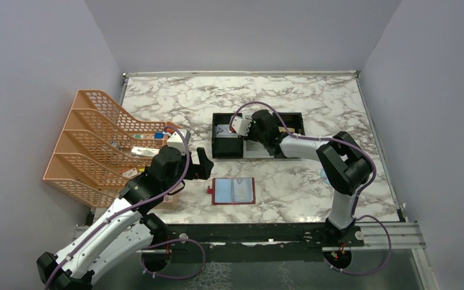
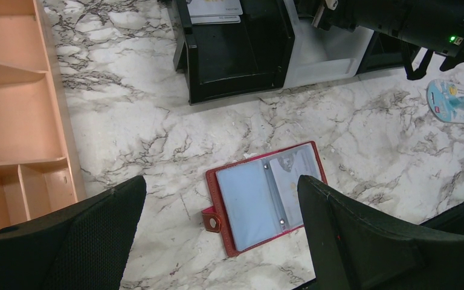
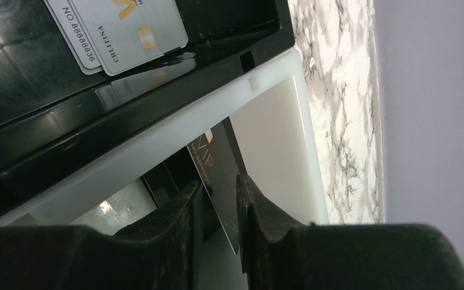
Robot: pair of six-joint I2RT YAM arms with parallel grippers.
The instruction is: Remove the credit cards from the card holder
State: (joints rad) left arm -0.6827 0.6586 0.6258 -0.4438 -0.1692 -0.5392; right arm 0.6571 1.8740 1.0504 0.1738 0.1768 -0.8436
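Note:
The card holder (image 1: pixel 234 190) lies open on the marble, its red border around two pale blue panels; in the left wrist view (image 2: pixel 260 199) a pale card (image 2: pixel 296 175) shows in its right panel. My left gripper (image 1: pixel 204 164) is open and empty, raised just beyond the holder's far-left corner. My right gripper (image 1: pixel 241 128) is down in the tray's white middle compartment. Its jaws (image 3: pixel 217 187) stand a little apart, with a black gold-lettered card (image 3: pixel 220 175) leaning between them. Two silvery-white cards (image 3: pixel 127 30) lie in the tray's black left compartment (image 2: pixel 214 9).
The black-and-white three-compartment tray (image 1: pixel 226 150) stands behind the holder. An orange tiered rack (image 1: pixel 96 145) fills the left side. A clear light-blue packet (image 2: pixel 459 99) lies on the marble right of the holder, by the right arm.

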